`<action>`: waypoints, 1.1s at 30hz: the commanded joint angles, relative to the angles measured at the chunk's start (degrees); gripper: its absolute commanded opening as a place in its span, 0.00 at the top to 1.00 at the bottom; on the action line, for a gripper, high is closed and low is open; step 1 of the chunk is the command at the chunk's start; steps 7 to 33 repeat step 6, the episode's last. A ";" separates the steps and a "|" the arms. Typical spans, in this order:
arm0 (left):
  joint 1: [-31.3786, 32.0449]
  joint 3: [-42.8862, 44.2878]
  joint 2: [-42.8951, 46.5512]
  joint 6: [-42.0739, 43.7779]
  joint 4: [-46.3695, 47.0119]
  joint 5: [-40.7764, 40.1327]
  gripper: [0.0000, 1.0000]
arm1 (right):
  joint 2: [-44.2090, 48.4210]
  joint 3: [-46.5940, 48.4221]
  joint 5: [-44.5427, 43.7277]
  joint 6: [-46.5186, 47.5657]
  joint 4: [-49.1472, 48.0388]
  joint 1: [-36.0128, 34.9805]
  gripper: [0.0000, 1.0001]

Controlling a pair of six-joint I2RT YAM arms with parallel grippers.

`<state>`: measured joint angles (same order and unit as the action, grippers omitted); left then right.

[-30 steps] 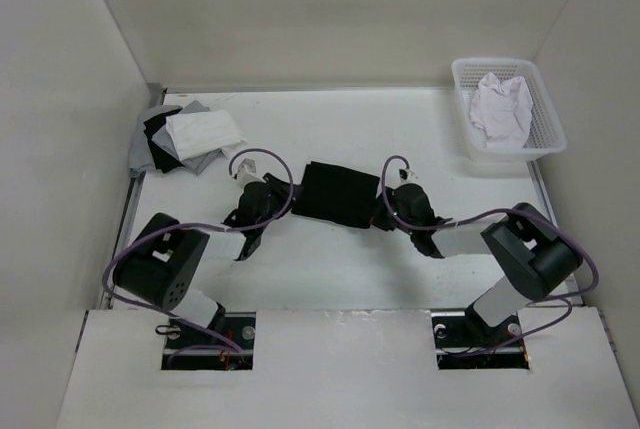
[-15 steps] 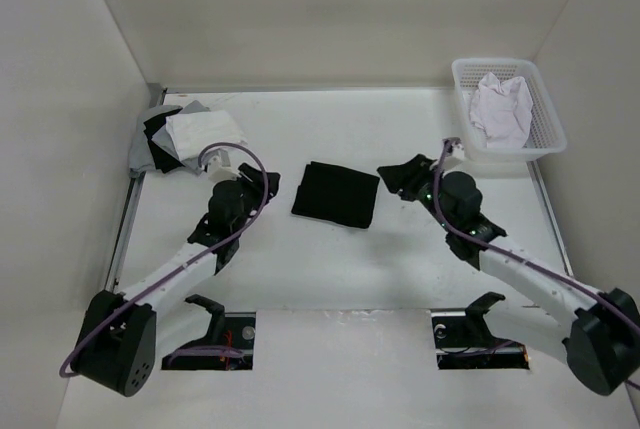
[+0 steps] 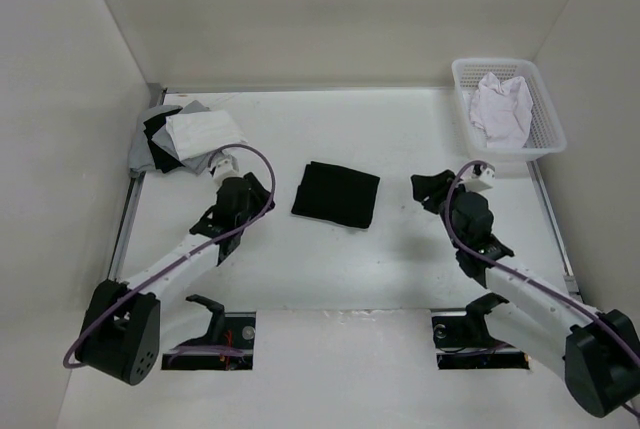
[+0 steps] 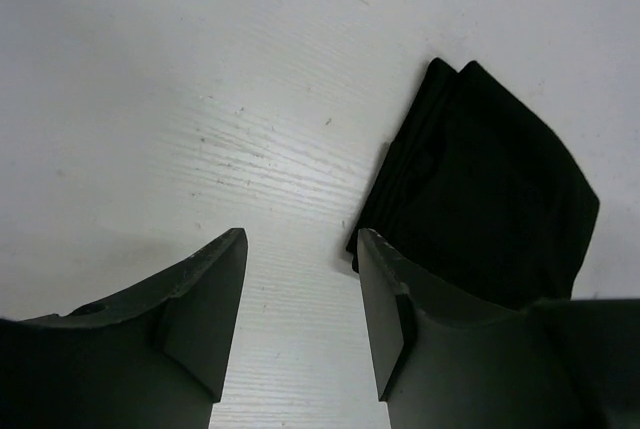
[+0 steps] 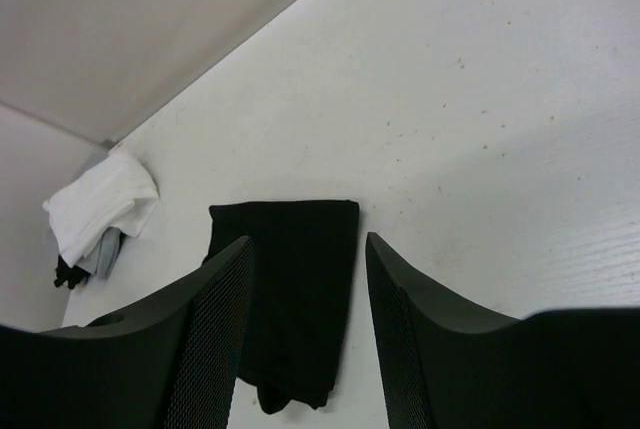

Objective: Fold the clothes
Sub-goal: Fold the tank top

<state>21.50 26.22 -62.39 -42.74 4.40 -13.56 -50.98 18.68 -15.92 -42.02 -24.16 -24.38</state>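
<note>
Subject item: the black garment lies flat on the white surface, about midway between the two arms. It is folded into a compact rectangle. Layered edges show along its left side in the left wrist view. Nothing touches it.

Left arm: reaches forward toward the garment's left edge. Its jaws stand apart with only bare surface between them, holding nothing. The nearest corner of the garment lies just beyond the tip of one jaw, clear of it.

Right arm: reaches forward to the right of the garment, with a gap of bare surface between. Its jaws stand apart and hold nothing. In the right wrist view the garment lies ahead on the surface, framed between them.

Other items: a pile of grey, white and black garments sits at the far left corner of the surface. A white plastic basket stands at the far right corner, with a crumpled white cloth inside it. Both are well apart from the black garment.
</note>
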 commanded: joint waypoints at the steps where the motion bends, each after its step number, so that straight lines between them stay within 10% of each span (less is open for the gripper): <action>1: 0.96 4.01 -2.64 3.54 1.75 -0.41 0.54 | -2.36 0.83 -0.52 -0.43 -3.79 0.26 0.47; 33: 2.28 6.12 -6.86 5.30 2.54 -0.76 0.53 | -4.30 1.45 0.81 -0.52 -4.14 0.26 0.47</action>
